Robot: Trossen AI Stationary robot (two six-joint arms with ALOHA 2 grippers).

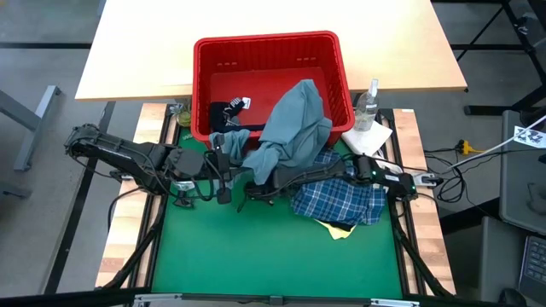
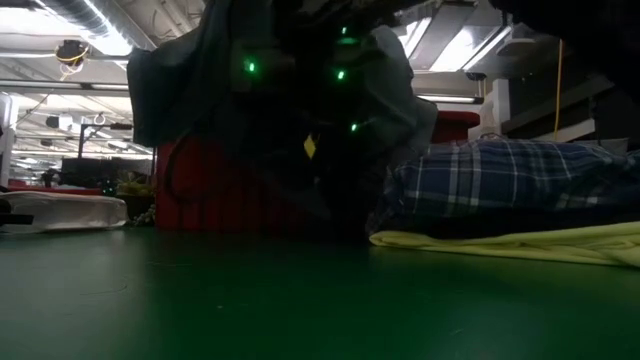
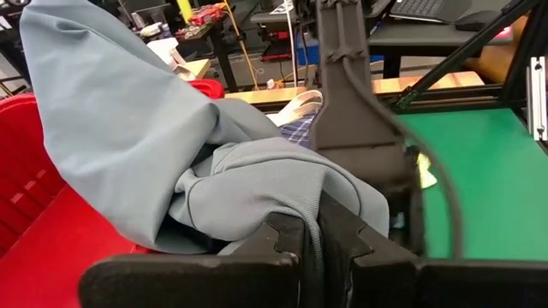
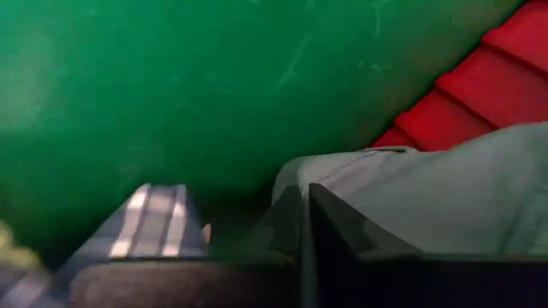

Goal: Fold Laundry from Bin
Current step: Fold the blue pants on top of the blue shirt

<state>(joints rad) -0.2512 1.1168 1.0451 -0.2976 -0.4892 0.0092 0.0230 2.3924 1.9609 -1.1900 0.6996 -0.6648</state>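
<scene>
The bin (image 1: 264,40) is a red basket at the mat's far edge, with a dark navy garment (image 1: 229,115) inside it. A large grey-blue garment (image 1: 294,128) spills from the bin over its near rim toward the green mat. My left gripper (image 1: 223,189) comes in from the left and is shut on the garment's lower part. My right gripper (image 1: 244,198) reaches in from the right and is shut on the same garment close by. A blue-white plaid shirt (image 1: 341,200) lies on the mat under the right arm, on top of a small yellow garment (image 1: 337,228). My left gripper pinches a bunched fold of the grey-blue garment (image 3: 295,197) between its two fingers, coming from the table's left and pointing slightly down. Cloth billows over the fingers, and the rest runs up over the bin's rim. My right gripper pinches the garment's lower edge (image 4: 295,180) between its two fingers, slanting down from the table's right. The held edge hangs just above the green mat; one layer or several, I cannot tell.
A clear spray bottle (image 1: 367,104) and a white paper towel (image 1: 372,136) sit to the right of the bin. Bare green mat (image 1: 256,256) stretches toward the near edge. In the low view the plaid shirt (image 2: 500,180) and yellow garment (image 2: 520,245) fill the right.
</scene>
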